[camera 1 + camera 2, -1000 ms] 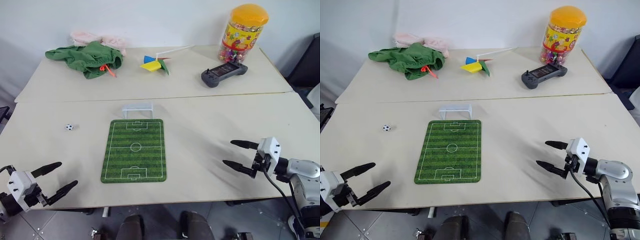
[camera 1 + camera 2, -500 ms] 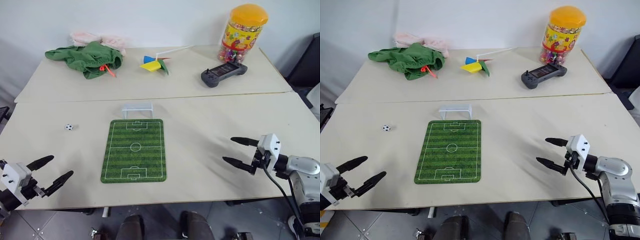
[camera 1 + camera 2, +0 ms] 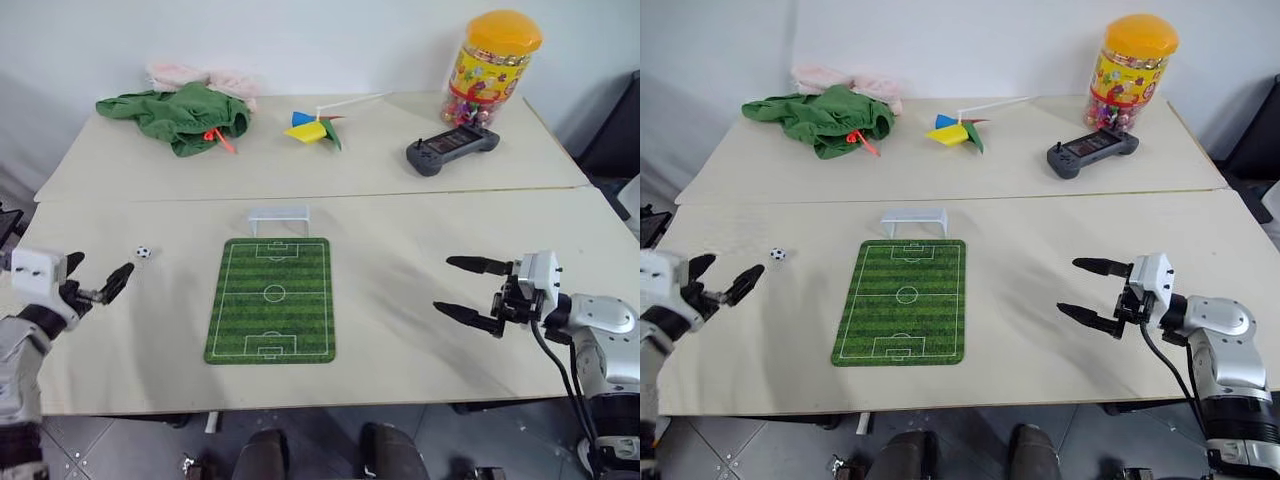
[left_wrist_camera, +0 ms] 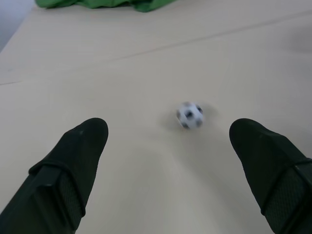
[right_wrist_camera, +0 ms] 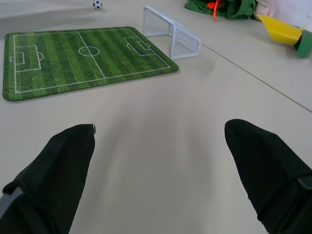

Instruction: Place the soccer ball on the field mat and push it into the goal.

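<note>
Since it advanced, left tool [image 3: 98, 281] near soccer ball [image 3: 143, 251].

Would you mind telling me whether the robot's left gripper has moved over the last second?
Yes. The left gripper has moved up the table from its near edge toward the tiny black-and-white soccer ball, jaws open, judged against the green field mat.

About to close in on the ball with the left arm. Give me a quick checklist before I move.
1. Left gripper open: ok.
2. Soccer ball lined up between its fingers: ok, ahead of them, untouched.
3. Ball on the field mat: not ok, it lies on the bare table left of the mat.
4. Goal upright at the mat's far end: ok.
5. Right gripper open and off the mat: ok.
</note>
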### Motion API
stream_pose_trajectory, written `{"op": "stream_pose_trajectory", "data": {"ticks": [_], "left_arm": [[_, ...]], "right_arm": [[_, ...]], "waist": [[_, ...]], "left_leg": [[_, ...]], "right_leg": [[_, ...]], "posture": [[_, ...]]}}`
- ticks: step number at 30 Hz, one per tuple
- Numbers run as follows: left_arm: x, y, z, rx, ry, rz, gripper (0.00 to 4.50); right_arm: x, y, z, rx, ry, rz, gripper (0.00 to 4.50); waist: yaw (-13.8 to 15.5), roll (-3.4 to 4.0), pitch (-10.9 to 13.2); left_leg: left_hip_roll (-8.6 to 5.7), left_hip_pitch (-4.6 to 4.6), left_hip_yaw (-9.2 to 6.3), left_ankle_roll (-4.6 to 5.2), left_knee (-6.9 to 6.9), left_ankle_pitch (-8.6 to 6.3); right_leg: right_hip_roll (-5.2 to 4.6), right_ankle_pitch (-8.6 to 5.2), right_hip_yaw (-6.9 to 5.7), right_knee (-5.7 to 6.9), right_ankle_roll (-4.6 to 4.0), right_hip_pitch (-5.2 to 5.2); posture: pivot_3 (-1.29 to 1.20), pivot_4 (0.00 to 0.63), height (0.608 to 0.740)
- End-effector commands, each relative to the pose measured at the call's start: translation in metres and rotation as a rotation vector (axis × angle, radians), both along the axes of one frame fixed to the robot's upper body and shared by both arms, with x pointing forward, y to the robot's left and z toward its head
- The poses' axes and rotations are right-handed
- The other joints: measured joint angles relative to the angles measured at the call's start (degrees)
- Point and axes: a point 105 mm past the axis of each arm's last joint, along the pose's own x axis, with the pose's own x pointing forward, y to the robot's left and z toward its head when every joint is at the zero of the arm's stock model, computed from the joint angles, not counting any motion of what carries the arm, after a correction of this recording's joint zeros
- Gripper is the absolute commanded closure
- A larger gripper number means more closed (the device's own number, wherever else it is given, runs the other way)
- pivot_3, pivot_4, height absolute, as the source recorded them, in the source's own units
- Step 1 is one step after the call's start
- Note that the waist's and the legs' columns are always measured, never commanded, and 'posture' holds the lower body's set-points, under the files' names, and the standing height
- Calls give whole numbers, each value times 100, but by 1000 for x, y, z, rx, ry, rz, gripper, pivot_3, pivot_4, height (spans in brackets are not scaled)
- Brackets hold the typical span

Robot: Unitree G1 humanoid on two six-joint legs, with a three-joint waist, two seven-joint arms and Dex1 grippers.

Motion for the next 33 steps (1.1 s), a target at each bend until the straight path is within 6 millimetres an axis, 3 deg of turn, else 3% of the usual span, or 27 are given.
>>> {"op": "stream_pose_trajectory", "data": {"ticks": [1,13,16,26,29,33], "left_arm": [[14,-1,-6,0,29,5,21],[43,-19,-45,-57,166,-70,21],[49,-22,-48,-60,174,-74,573],[48,-26,-52,-43,188,-139,3644],[45,-28,-46,-26,163,-175,3648],[36,-52,-25,-6,75,-336,3648]], "right_arm": [[-3,0,4,-8,-24,-8,0],[-11,-13,6,-49,-7,-76,0],[-11,-16,8,-62,-3,-85,0],[-15,-20,19,-28,-14,-46,0],[-19,-21,22,-1,-7,-32,0],[-24,-23,22,24,15,-3,0]], "waist": [[-7,-2,-1],[-11,-12,0],[28,-12,0],[-18,-12,0],[-20,-12,0],[-24,-13,1]], "left_leg": [[0,0,1,-1,0,1],[0,5,11,-3,9,0],[0,6,11,-2,25,0],[2,46,16,23,51,-11],[2,48,19,23,51,-11],[3,48,35,17,51,-14]], "right_leg": [[0,0,0,0,1,0],[4,3,13,1,6,0],[4,3,14,5,6,6],[3,10,36,21,-4,27],[3,11,40,23,-5,27],[3,12,51,21,-2,22]], "posture": [[0,150,740],[0,150,740],[0,150,740],[0,150,740],[0,150,740],[0,150,740]]}}
